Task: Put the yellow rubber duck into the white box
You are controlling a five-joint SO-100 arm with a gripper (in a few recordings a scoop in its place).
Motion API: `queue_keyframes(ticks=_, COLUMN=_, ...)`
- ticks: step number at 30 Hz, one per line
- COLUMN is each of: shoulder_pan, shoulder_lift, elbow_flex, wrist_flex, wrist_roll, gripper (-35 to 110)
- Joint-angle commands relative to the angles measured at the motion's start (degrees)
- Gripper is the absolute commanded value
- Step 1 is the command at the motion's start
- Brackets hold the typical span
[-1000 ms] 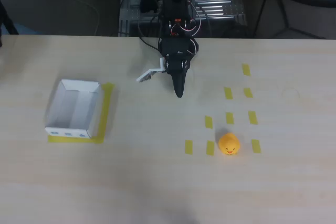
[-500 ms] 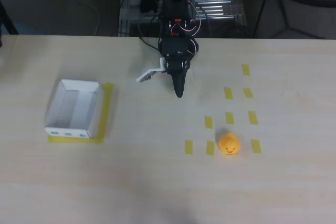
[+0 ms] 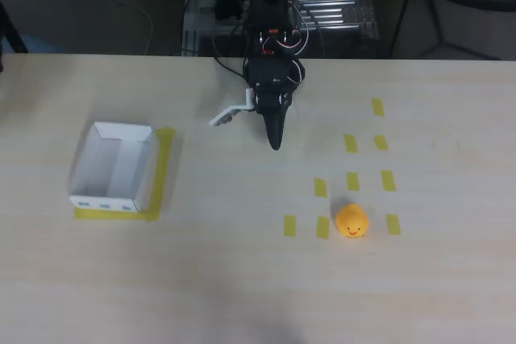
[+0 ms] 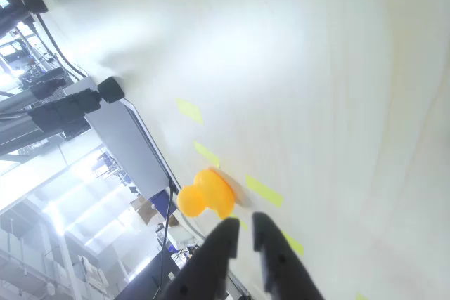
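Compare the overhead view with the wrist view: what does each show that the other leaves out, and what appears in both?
Overhead view alone: the white box, empty, standing on a yellow tape frame at the table's left, far from the duck; also the black arm reaching in from the far edge.

Wrist view alone: a close look at the end effector's fingertips, with a narrow gap between them, and the room beyond the table edge.

Both: the yellow rubber duck on the table, ungrasped, among short yellow tape strips, and the end effector.
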Motion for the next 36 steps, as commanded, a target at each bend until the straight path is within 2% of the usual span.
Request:
queue_keyframes(ticks=1, shoulder_pan=0.00, shoulder_lift=2.90, elbow_flex=1.05, wrist_flex=0.35, wrist_roll=0.62, gripper=0)
queue_keyframes(ticks=21, shoulder_pan=-1.05, shoulder_lift=2.90, elbow_flex=1.05, wrist_flex=0.26, wrist_roll=-0.70, gripper=0)
queue_keyframes(ticks=24, shoulder_pan=0.70, shoulder_lift=0.00, elbow_flex=-1.85, wrist_flex=-2.72, wrist_roll=-4.22, gripper=0)
queue_keyframes(ticks=26, shoulder_pan=2.02, shoulder_lift=-6.50, elbow_flex=-9.05, wrist_flex=-3.34, wrist_roll=-8.96, gripper=0)
queue_keyframes(ticks=28, shoulder_pan=2.99, shoulder_lift=-15.56, elbow_flex=-20.21, wrist_flex=0.35, wrist_roll=-12.04, gripper=0)
queue_keyframes(ticks=33, shoulder_pan=3.78, shoulder_lift=-41.40, elbow_flex=-56.51, wrist_flex=17.67, wrist_roll=-23.03, gripper=0)
queue_keyframes(ticks=36, shoulder_pan=1.76, shoulder_lift=-53.26, elbow_flex=-73.21, wrist_flex=27.77, wrist_roll=-34.19, gripper=2)
